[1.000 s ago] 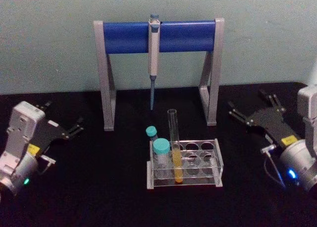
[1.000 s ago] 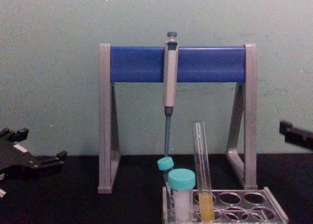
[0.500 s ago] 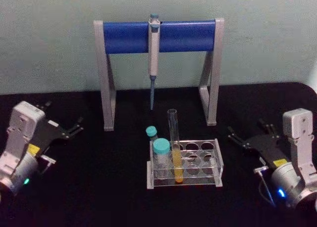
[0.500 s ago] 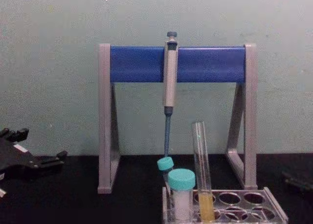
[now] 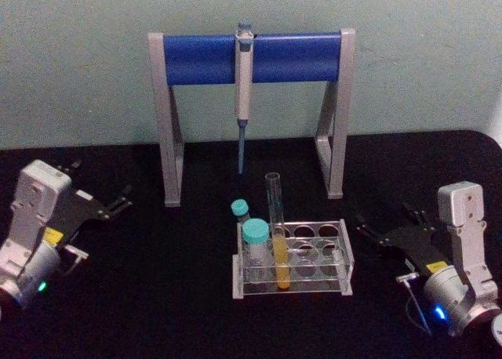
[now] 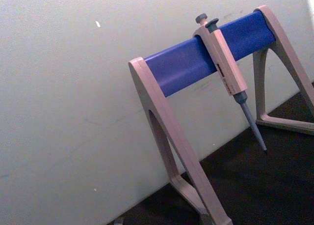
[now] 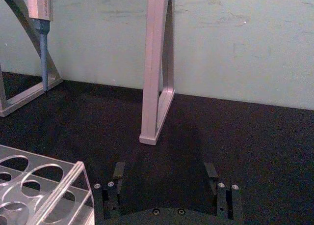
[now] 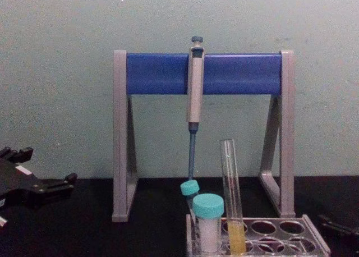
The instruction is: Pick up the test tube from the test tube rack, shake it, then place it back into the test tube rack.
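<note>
One test tube (image 5: 275,230): tall, thin, clear glass, uncapped, yellow liquid in its lower part. It stands upright in a front-row hole of the clear plastic rack (image 5: 328,259), in the second column from the left. Two teal-capped vials (image 5: 254,245) sit in the rack's left column, one behind the other. One pipette (image 5: 243,85) hangs from the blue bar of the grey stand (image 5: 171,124) behind the rack.

Right gripper (image 5: 380,227) rests low on the black table (image 5: 172,296), to the right of the rack and apart from it; fingers spread, nothing between them. Left gripper (image 5: 121,202) sits far left, well apart from the rack, fingers parted, holding nothing.
</note>
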### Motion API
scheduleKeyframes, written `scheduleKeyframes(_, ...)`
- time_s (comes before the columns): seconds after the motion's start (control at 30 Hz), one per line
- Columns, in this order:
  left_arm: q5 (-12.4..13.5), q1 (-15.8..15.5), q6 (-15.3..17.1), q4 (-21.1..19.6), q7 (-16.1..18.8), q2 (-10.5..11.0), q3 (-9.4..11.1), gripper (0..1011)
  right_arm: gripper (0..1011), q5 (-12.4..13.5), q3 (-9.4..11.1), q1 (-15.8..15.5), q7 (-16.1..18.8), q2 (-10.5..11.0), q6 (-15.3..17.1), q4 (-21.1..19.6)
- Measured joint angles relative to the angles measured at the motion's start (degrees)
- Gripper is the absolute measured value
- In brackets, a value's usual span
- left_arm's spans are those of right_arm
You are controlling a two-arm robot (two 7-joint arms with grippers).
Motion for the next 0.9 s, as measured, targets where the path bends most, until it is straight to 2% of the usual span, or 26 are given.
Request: scheduleKeyframes(0.9,0.0,0.0,0.0,0.0,0.0,0.0,0.0,1001,1000,0.2,-0.11,-0.04,-0.04,0.21,-0.23,-0.34)
